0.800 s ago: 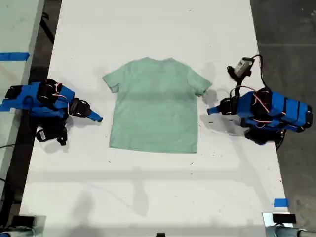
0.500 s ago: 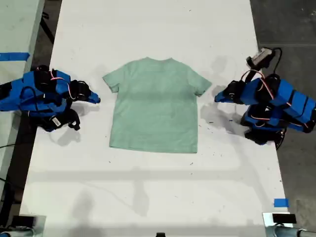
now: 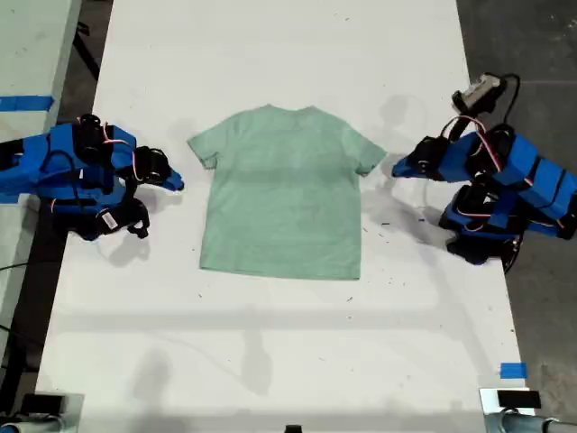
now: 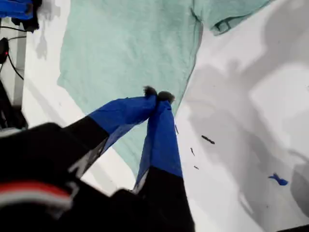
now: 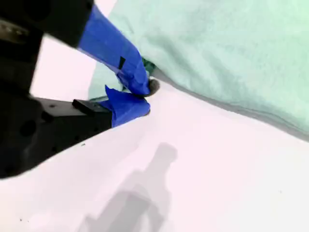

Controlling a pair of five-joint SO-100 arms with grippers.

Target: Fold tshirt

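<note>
Tshirt (image 3: 284, 189) flat, unfolded; my first gripper (image 3: 400, 167) and my second gripper (image 3: 173, 183) both pinched closed, empty: open before descending on sleeves.

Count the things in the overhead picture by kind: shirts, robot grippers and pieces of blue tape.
tshirt: 1
grippers: 2, my first gripper and my second gripper
blue tape pieces: 3, two at the exterior view's left edge, one near its lower right corner
Total: 6
</note>
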